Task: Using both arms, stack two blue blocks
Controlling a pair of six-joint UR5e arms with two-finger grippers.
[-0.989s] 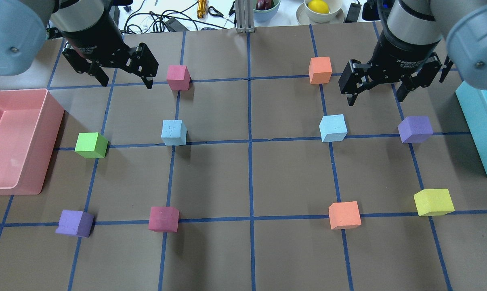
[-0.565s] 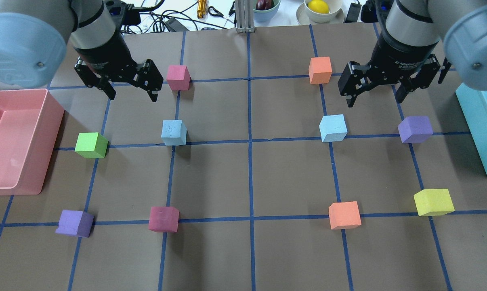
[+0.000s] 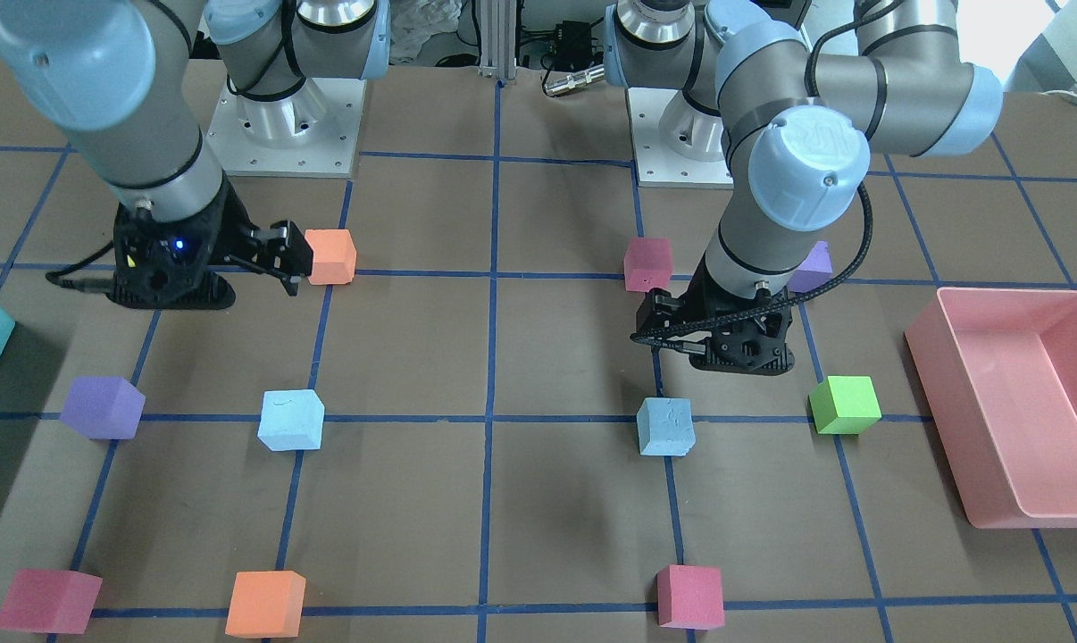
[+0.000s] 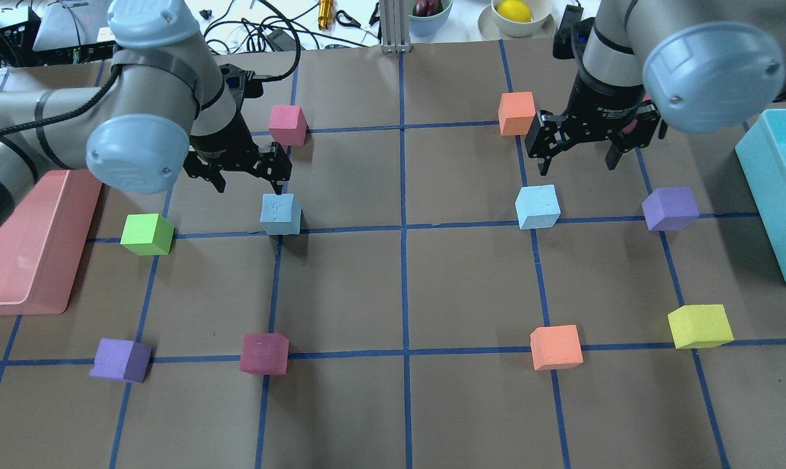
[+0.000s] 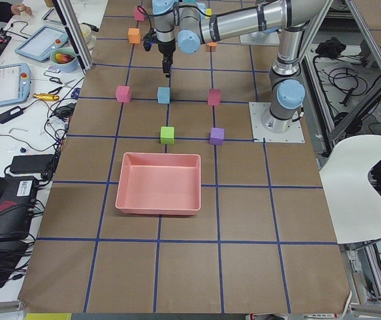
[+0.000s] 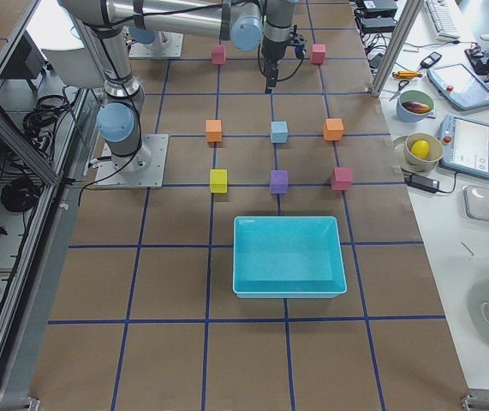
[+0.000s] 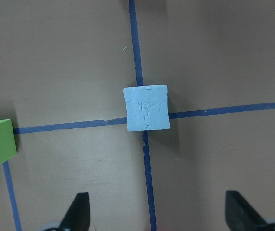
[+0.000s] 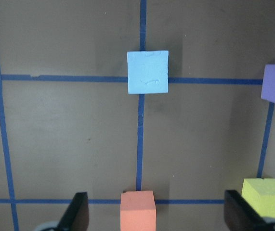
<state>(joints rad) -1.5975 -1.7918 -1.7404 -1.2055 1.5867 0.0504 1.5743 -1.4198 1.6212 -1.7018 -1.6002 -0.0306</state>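
Observation:
Two pale blue blocks sit apart on the brown table, each on a tape crossing. The left blue block [image 4: 280,213] also shows in the left wrist view [image 7: 147,108]. The right blue block [image 4: 538,206] also shows in the right wrist view [image 8: 148,71]. My left gripper [image 4: 249,185] is open and empty, just behind and slightly left of the left block. My right gripper [image 4: 577,165] is open and empty, behind and slightly right of the right block. Neither gripper touches a block.
A pink bin [image 4: 34,241] stands at the left edge and a teal bin [image 4: 781,195] at the right. Near the left block are a green cube [image 4: 146,234] and a pink cube [image 4: 287,124]. Near the right block are an orange cube [image 4: 517,113] and a purple cube [image 4: 670,208]. More cubes line the front row.
The left gripper has moved right and toward the left blue block. The right gripper has shifted slightly left toward the right blue block. Both stay open; the blocks have not moved.

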